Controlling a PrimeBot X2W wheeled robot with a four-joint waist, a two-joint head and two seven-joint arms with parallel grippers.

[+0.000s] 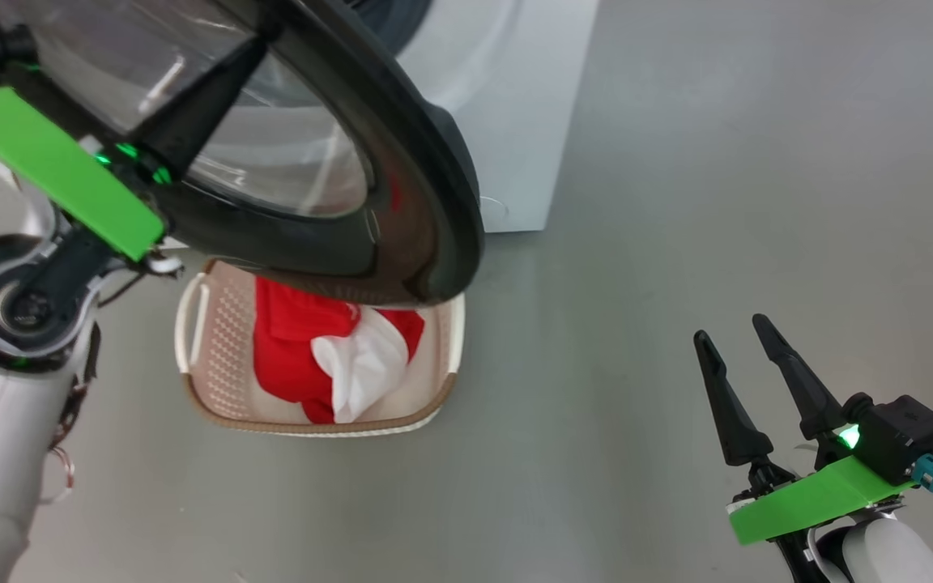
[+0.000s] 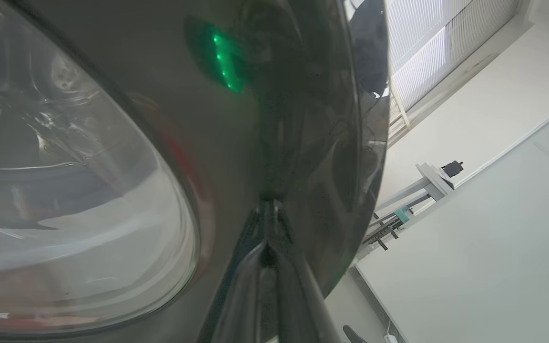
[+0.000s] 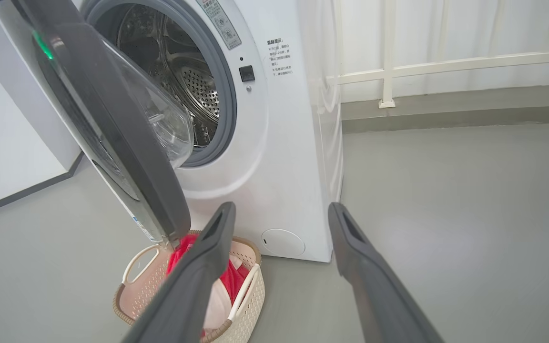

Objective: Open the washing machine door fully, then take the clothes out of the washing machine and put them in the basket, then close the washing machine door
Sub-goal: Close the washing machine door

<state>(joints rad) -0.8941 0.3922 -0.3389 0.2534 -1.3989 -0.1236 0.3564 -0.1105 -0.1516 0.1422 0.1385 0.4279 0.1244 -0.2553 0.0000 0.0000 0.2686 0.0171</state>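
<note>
Where the door point(image 1: 434, 202) overhangs, the basket point(image 1: 226, 348) is partly hidden.

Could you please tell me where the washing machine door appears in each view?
Head view: washing machine door, upper left, over the basket.
Left wrist view: door close up, left and centre.
Right wrist view: door ajar, upper left.
Shared landmark: its glass window.

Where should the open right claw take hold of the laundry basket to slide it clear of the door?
Probably by the white side handle on the basket's right end, coming down from the right. That loop stands off the rim, thin enough for the right claw, and the washing machine door overhangs the far side, blocking that approach.
</note>
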